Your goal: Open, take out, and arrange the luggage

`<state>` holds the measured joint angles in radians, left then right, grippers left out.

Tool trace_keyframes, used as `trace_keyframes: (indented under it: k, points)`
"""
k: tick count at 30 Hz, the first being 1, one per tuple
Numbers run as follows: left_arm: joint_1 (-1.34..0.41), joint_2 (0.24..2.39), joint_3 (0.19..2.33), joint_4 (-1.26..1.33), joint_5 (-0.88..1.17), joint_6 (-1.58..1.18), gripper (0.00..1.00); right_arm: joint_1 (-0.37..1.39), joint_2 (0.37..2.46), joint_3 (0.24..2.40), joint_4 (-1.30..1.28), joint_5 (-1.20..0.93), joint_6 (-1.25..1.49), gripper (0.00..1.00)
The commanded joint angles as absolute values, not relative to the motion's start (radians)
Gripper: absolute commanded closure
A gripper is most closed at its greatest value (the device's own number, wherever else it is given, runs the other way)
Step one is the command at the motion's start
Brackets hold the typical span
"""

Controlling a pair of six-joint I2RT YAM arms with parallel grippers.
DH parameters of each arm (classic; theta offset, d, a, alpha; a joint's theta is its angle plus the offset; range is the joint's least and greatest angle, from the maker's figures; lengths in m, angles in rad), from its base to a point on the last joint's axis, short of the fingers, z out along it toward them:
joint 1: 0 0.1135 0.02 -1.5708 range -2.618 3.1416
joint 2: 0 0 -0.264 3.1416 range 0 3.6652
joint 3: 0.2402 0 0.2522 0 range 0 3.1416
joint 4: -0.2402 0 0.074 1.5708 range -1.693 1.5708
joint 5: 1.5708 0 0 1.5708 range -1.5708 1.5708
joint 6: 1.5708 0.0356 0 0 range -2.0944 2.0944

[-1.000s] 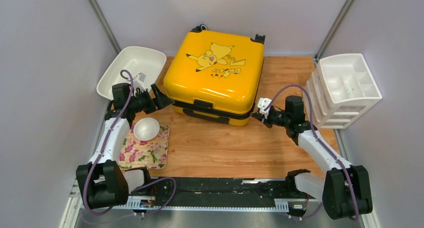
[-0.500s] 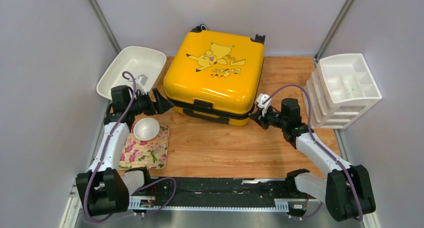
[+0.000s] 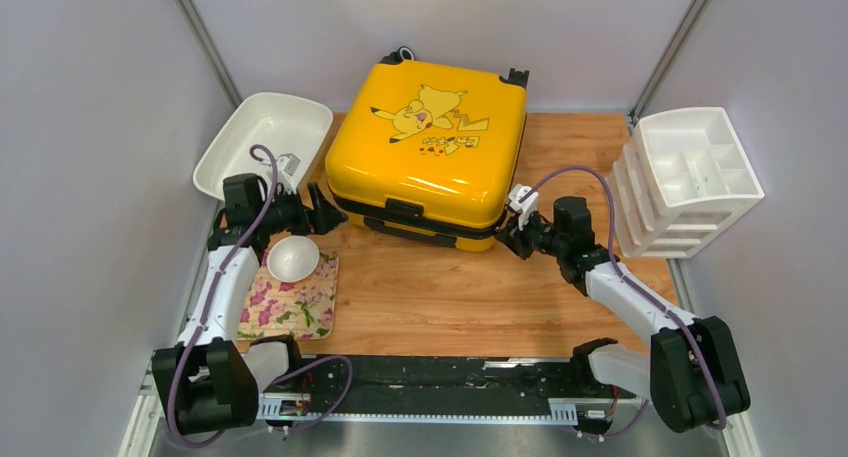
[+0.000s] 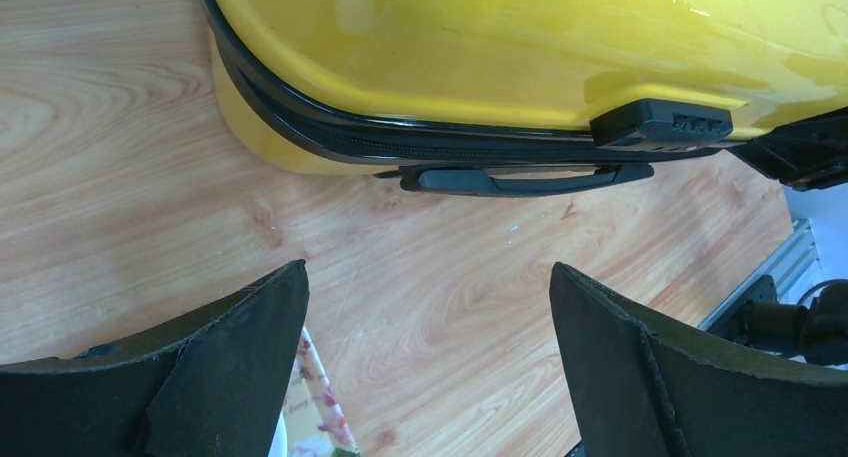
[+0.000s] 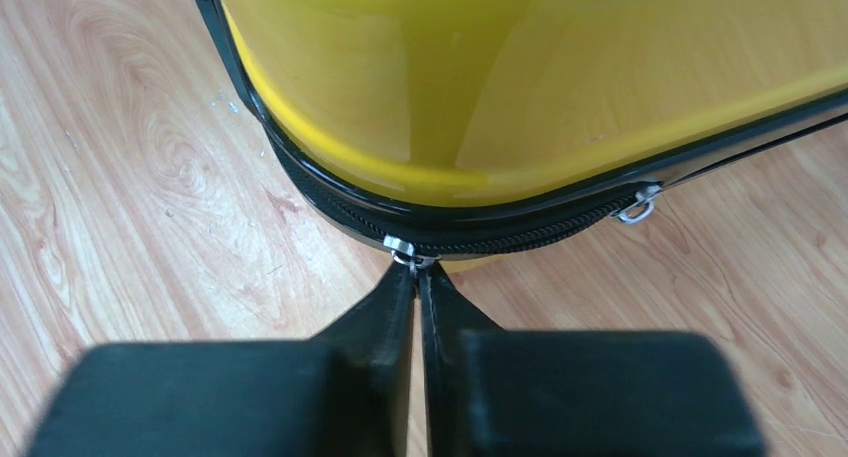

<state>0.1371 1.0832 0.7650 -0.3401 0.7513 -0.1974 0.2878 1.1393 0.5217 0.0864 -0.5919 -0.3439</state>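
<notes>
Right gripper [image 5: 418,267]: fingers almost together with a thin slit between them, tips right at the silver zipper pull [image 5: 401,247] on the near-right corner of the luggage [image 3: 430,142]. Can't tell if the tab is actually pinched. Left gripper [image 4: 428,272] is spread wide, empty, just off the near-left corner. Case lies flat, lid up, at the back of the table [image 3: 480,287]. Suggest a firm bite on the tab first. Then drag along the zip track, not away from the shell. Left could brace the case.
</notes>
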Motion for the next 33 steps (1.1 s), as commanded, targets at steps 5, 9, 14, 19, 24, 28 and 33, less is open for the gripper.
trace_keyframes:
  k: [5,9,14,19,24,28,33]
  points:
    - [0.097,1.022,0.755,-0.406,0.926,0.218,0.05,0.319,1.106,0.552,0.199,-0.433,-0.229,1.00]
    - [-0.050,0.976,0.717,-0.671,0.901,0.947,0.07,0.324,1.031,0.532,0.173,-0.453,-0.175,1.00]
    - [-0.187,1.009,0.682,-0.680,0.877,1.265,0.13,0.345,1.020,0.518,0.134,-0.422,-0.157,1.00]
    - [-0.291,1.158,0.755,-0.672,0.890,1.407,0.21,0.357,1.032,0.537,0.098,-0.376,-0.124,1.00]
    - [-0.356,1.201,0.736,-0.491,0.853,1.402,0.28,0.362,1.035,0.540,0.074,-0.344,-0.092,1.00]
    - [-0.397,1.190,0.681,-0.318,0.793,1.379,0.34,0.364,1.043,0.557,0.038,-0.333,-0.052,1.00]
    - [-0.414,1.233,0.676,-0.210,0.726,1.351,0.37,0.364,1.040,0.548,0.055,-0.324,-0.011,1.00]
